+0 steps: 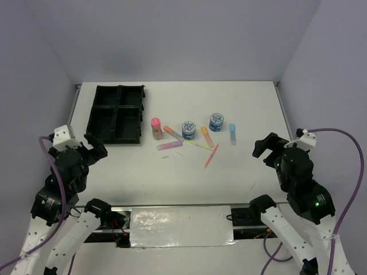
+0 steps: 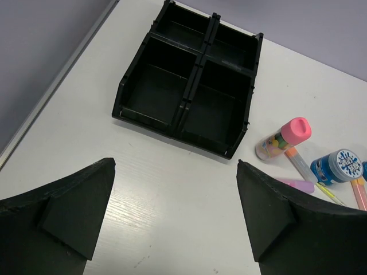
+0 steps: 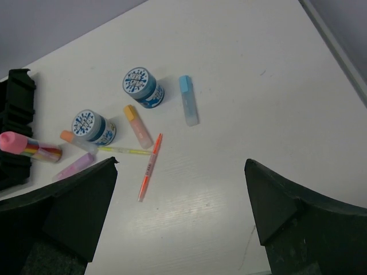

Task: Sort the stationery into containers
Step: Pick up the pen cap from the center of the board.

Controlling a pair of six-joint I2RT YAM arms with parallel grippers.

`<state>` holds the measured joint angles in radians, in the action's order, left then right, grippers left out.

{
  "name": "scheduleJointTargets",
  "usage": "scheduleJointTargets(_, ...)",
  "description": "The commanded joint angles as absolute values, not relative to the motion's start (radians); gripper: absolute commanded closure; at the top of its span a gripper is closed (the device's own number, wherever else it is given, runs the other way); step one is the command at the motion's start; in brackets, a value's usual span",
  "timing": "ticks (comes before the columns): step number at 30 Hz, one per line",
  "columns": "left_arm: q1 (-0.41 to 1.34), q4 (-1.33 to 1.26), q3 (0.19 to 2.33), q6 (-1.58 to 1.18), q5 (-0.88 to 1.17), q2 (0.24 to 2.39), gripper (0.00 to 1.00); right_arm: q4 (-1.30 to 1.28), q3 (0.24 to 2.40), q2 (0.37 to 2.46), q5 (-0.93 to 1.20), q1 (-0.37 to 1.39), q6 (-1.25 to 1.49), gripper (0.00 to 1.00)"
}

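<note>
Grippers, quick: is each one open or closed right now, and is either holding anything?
Left gripper: open, holding nothing.
Right gripper: open, holding nothing.

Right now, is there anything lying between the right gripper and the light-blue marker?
Nothing. Only bare white table separates the open right gripper from the light-blue marker. This shows most clearly in the right wrist view.

The tray in the upper middle is black plastic with a faint sheen. The worktop is white, matt, finely grained like wood. The tube at right has a clear body and glossy pink cap; the tins look glossy.
</note>
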<state>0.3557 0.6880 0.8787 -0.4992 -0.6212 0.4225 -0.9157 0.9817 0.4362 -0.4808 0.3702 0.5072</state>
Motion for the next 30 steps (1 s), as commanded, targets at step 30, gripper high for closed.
scheduleJointTargets(30,0.345,0.829,0.939,-0.826,-0.669,0.546,0.01,-0.850,0.919,0.443,-0.374,0.367,0.505,0.00)
